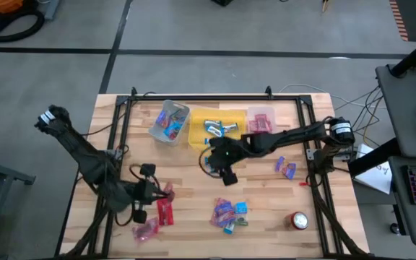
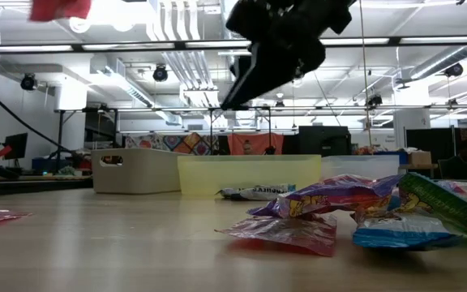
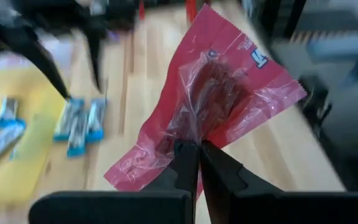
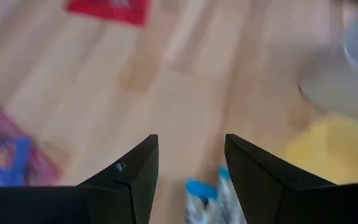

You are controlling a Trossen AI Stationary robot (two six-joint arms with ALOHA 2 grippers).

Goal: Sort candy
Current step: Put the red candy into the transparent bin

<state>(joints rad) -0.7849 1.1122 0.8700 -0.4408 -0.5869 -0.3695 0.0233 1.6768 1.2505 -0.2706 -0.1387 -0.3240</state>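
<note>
Right wrist view: blurred throughout. A red packet at 11 o'clock is cut by the frame edge; a purple-pink candy at 9 o'clock is smeared, print unreadable. A grey bin at 2 o'clock is cropped.

Left wrist view: backdrop blurred; blue-and-white pieces at 9 o'clock are soft, lettering illegible. The red wrapper shows partial print only.

Low view: a red scrap at 11 o'clock is cut off by the top edge. A dark gripper at 12 o'clock is cropped above, so which arm it belongs to cannot be told here. The green wrapper at 3 o'clock runs out of frame.

High view: contents of the clear tub are small but can be told apart by colour.
</note>
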